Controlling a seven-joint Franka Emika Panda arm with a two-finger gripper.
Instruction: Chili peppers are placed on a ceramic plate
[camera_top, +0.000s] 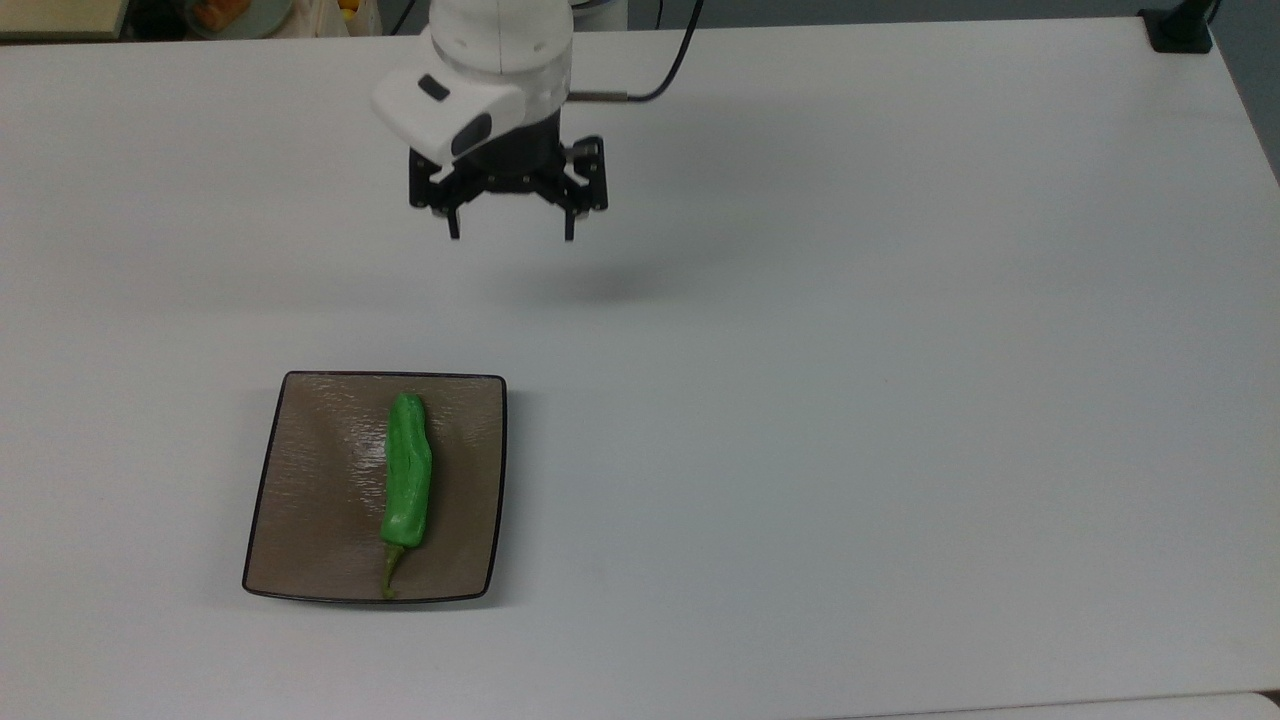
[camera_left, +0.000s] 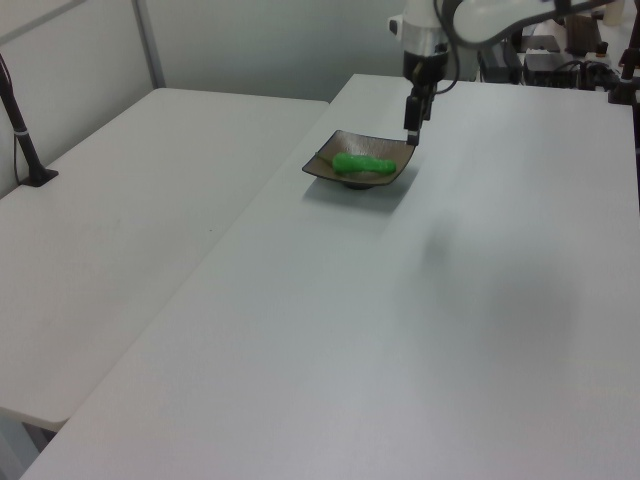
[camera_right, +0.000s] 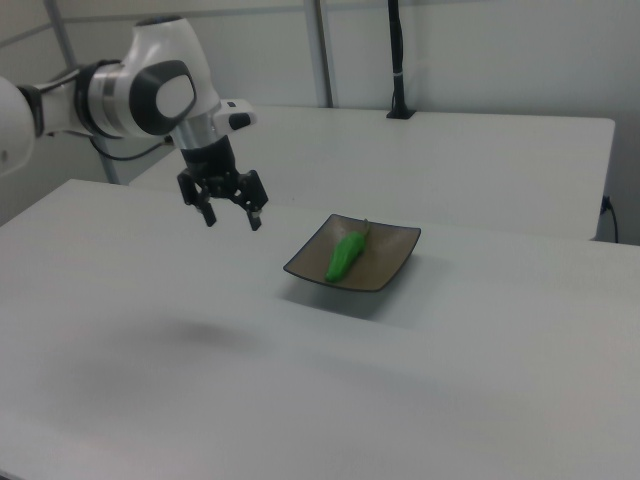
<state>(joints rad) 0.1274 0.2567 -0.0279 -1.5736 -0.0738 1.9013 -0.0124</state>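
- The gripper (camera_top: 510, 237) hung in the air with its two fingers spread wide; nothing was between them and they touched nothing.
- In the top view it sat well above the ceramic plate (camera_top: 300, 480), toward the frame's upper edge, with a soft shadow on the table below and to the top view's right of it.
- In the right view the gripper (camera_right: 231, 220) was at the right view's left of the plate (camera_right: 395, 245), clearly apart from it and raised off the surface.
- In the left view the gripper (camera_left: 411, 132) pointed downward next to the plate's (camera_left: 322, 165) far right corner; how far apart they were could not be told there.
- The chili pepper (camera_top: 408, 480) lay flat on the plate, a little to the top view's right of the plate's middle, its stem reaching the plate's near rim.
- In the right view the pepper (camera_right: 345, 256) ran lengthwise across the plate's middle; in the left view the pepper (camera_left: 362, 165) lay across it.
- The plate sat in the top view's lower left part of the white table (camera_top: 850, 400), with bare tabletop on all sides and a broad free stretch to the top view's right.
- A second white table (camera_right: 480, 150) stood behind, with a black post (camera_right: 397, 60) rising from it, and pale walls lay beyond.
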